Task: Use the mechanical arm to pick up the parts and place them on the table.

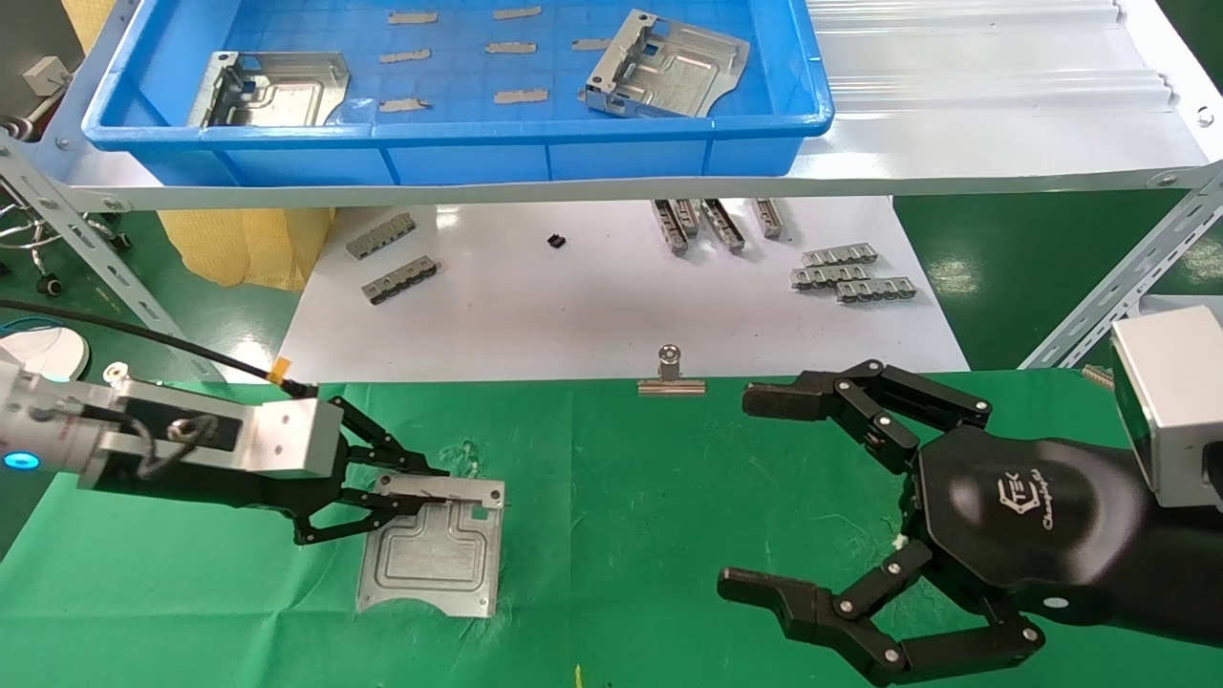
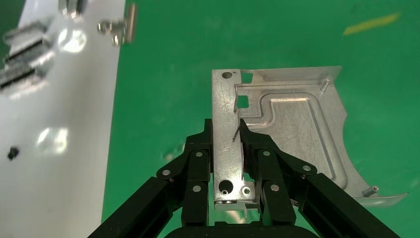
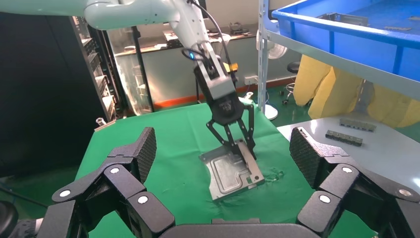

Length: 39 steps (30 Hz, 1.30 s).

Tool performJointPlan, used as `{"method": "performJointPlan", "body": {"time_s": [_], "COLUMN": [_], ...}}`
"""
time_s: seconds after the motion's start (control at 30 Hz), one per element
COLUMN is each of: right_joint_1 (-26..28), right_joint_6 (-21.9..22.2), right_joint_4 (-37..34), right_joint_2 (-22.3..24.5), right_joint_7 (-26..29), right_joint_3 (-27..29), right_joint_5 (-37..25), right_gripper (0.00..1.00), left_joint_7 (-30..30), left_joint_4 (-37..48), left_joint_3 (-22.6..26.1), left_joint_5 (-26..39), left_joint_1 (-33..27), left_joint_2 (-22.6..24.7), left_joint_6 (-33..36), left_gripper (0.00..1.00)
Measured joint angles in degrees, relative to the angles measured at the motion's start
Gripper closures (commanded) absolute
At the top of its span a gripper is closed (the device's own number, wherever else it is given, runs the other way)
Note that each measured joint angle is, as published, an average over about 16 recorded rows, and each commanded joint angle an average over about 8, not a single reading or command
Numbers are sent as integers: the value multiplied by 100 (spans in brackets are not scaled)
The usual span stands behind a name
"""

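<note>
Part (image 1: pixel 430 554) is just above green table (image 1: pixel 621 535), left gripper (image 1: pixel 406 492) pinching its folded rim; placing step, next release; right gripper (image 1: pixel 803 497) idle, spread wide.

Left claw (image 1: pixel 406 497) grips a part (image 1: pixel 432 556) (just above the table (image 1: pixel 621 497)).
</note>
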Motion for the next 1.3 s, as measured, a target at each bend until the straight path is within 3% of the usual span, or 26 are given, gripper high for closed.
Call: {"method": "performJointPlan", "body": {"time_s": [0.13, 0.2, 0.63, 1.0, 1.3], "right_joint_1": [0, 0, 0, 0, -1], "right_joint_6": [0, 0, 0, 1, 1], "right_joint_4": [0, 0, 0, 0, -1], "right_joint_2": [0, 0, 0, 0, 1], "right_joint_7": [0, 0, 0, 0, 0], "right_joint_3": [0, 0, 0, 0, 1], "right_joint_5": [0, 0, 0, 0, 1], "right_gripper": [0, 0, 0, 0, 0], "left_joint_7": [232, 330, 713, 338, 86], "left_joint_4": [285, 426, 1053, 1238, 1119], "left_joint_3": [88, 102, -58, -379, -525], "left_joint_5": [115, 140, -87, -653, -907], "left_joint_1": [32, 41, 60, 321, 513], "left_joint_2": [139, 197, 332, 165, 62], "left_joint_6": [-168, -250, -213, 351, 424], "left_gripper": [17, 1, 0, 0, 0]}}
